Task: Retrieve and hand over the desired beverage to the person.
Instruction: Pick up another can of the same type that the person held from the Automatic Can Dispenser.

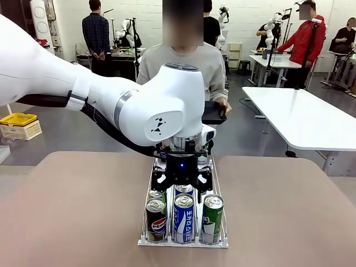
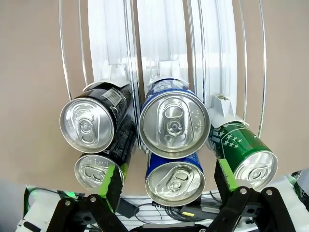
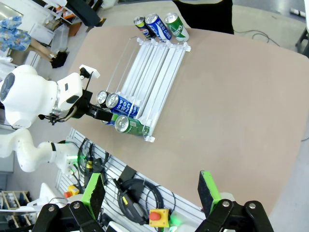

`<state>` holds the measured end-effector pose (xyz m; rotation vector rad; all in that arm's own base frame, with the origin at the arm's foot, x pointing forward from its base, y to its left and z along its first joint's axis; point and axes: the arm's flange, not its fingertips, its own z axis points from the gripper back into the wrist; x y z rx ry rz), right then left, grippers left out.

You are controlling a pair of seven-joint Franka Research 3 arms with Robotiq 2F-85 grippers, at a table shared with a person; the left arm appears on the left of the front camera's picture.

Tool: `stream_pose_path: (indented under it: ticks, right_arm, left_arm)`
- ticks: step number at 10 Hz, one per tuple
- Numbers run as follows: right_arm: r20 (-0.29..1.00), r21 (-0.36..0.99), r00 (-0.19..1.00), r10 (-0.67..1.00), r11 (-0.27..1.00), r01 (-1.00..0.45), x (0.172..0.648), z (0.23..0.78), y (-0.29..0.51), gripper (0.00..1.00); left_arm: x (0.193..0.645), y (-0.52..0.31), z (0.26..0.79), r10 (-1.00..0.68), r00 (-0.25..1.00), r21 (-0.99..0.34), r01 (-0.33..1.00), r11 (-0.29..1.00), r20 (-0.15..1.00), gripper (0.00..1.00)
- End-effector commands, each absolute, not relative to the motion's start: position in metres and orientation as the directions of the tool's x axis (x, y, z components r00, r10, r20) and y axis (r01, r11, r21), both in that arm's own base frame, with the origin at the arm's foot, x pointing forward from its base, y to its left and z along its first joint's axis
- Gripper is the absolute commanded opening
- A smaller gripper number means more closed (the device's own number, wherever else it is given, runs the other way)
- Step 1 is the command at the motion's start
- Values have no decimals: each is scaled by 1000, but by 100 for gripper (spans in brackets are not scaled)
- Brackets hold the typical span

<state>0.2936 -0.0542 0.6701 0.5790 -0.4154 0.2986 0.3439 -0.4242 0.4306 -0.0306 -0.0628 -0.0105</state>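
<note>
Our left gripper (image 1: 182, 188) hung just over the blue can (image 1: 183, 218) in the white rack (image 1: 218, 243). Its fingers were wide apart and held nothing. Our right gripper (image 3: 150, 186) was high above the table (image 3: 231, 96), its fingers apart too. The person (image 1: 208, 64) stood at the far side.

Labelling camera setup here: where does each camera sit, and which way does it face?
Front view: between the arms, facing the person across the table; left gripper over the can rack.
Left wrist view: looks down between its open fingers onto can tops.
Right wrist view: high up, looking down past open right gripper at table.
All share the can rack.
</note>
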Motion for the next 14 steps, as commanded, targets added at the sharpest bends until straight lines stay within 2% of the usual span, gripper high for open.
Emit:
stream_pose_path:
  ticks: [1,14]
  right_arm:
    - [459,477,875,153,788,-388,294,670,-53,100]
    - [459,477,875,153,788,-388,294,670,-53,100]
  left_arm:
    - [344,-425,427,-35,998,-49,37,998,48,100]
    - [343,-431,426,-29,1000,-65,28,997,-8,100]
